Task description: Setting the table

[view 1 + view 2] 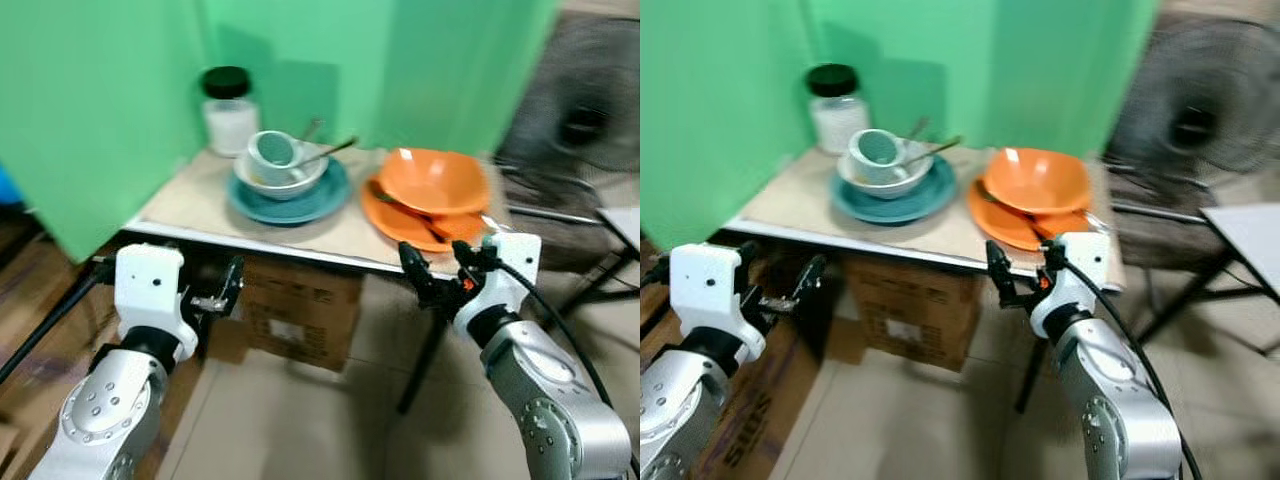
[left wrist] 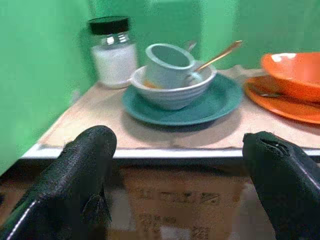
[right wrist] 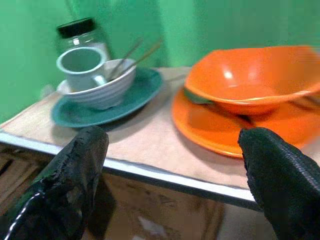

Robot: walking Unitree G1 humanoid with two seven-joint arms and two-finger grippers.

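On a small table stands a teal plate carrying a white ribbed bowl. A pale teal mug and long-handled utensils rest in the bowl. To its right an orange bowl sits on an orange plate, a green-handled utensil between them. My left gripper hangs open just before the table's front edge, higher than the table top, left of centre. My right gripper is open just before the edge, in front of the orange plate and higher than it. Both are empty.
A glass jar with a black lid stands at the table's back left, against green screens. A cardboard box sits under the table. A black fan and another table's corner are on the right.
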